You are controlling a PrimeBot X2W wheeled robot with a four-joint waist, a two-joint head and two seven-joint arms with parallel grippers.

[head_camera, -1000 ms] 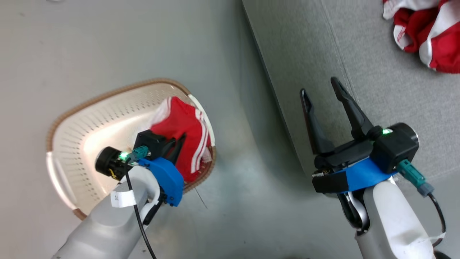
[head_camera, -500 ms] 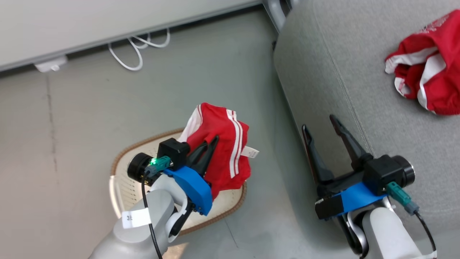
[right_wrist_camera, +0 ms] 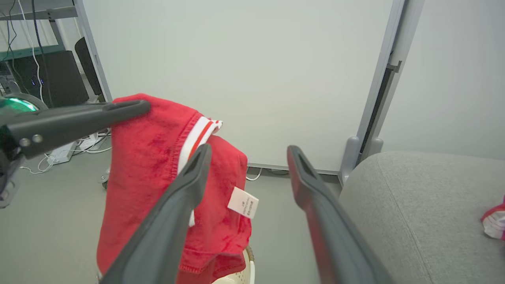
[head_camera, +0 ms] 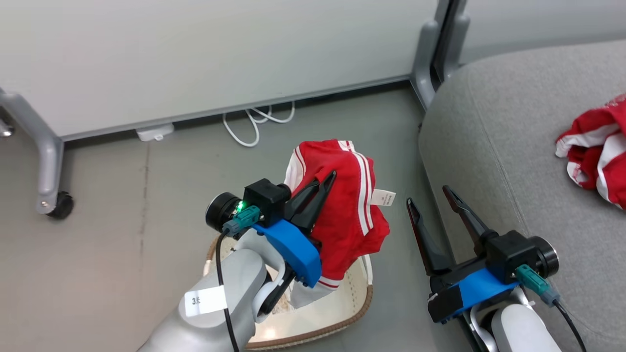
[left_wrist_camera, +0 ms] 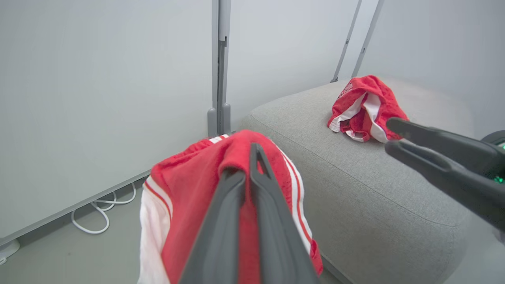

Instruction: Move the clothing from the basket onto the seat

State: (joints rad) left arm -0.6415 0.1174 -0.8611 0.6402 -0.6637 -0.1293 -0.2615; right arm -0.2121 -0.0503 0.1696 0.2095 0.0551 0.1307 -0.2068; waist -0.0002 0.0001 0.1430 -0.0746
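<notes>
My left gripper [head_camera: 331, 174] has its fingers pressed tight together on a red garment [head_camera: 352, 215] with white stripes, which hangs just beside the seat [head_camera: 513, 122], over the basket [head_camera: 337, 313] at the seat's foot. My right gripper [head_camera: 428, 195] is spread wide and holds nothing, between that garment and the seat. A second red garment [head_camera: 594, 151] lies crumpled on the seat.

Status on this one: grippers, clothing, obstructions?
Left gripper shut on red garment, held above basket. Right gripper open, empty, beside seat. Other garment on seat. Right gripper near the carry path.
</notes>
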